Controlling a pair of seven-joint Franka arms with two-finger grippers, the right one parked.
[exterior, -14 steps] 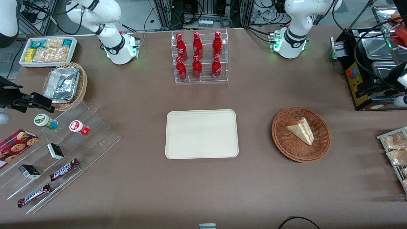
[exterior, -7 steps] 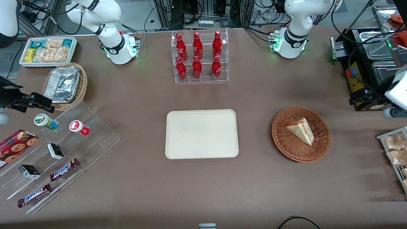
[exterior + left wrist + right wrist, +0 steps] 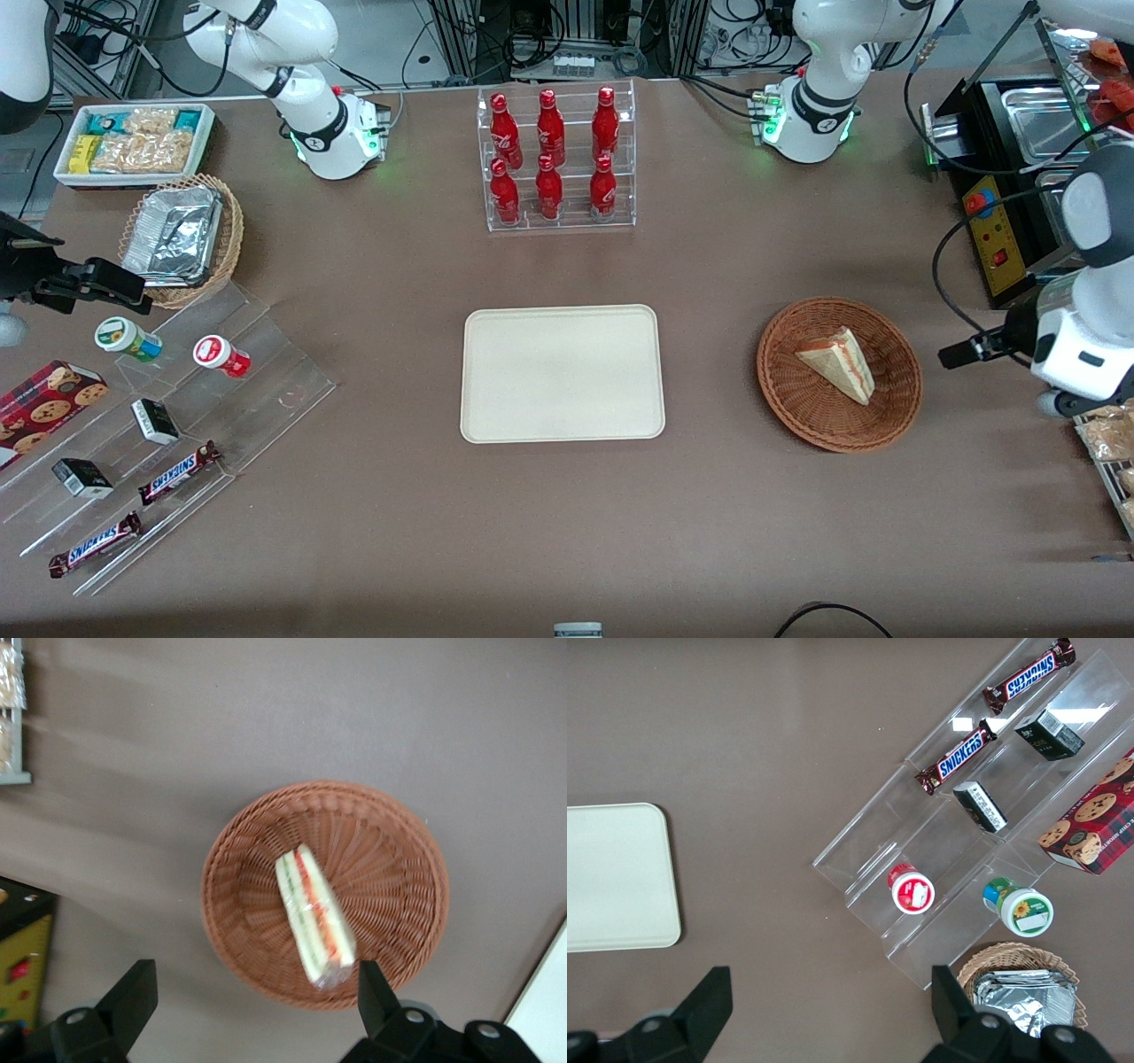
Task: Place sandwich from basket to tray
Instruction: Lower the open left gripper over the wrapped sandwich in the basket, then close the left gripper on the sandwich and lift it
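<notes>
The sandwich (image 3: 837, 361), a pale bread wedge with red and green filling, lies in the round reddish-brown wicker basket (image 3: 797, 403). In the left wrist view the sandwich (image 3: 314, 914) rests near the middle of the basket (image 3: 239, 904), clear of the fingers. My left gripper (image 3: 252, 992) is open, its dark fingers spread wide above the basket's rim with nothing between them. In the front view the gripper (image 3: 970, 350) hangs above the table beside the basket, toward the working arm's end. The cream tray (image 3: 563, 373) sits bare at the table's middle.
An acrylic rack of red bottles (image 3: 555, 159) stands farther from the front camera than the tray. A black control box (image 3: 997, 235) and a rack of snack packets (image 3: 1107, 434) flank the working arm. Stepped acrylic shelves with snacks (image 3: 151, 425) and a foil-filled basket (image 3: 182, 235) lie toward the parked arm's end.
The left arm has swung in from the table's edge toward the basket, nearer to the front camera. The sandwich, basket and tray have not moved.
</notes>
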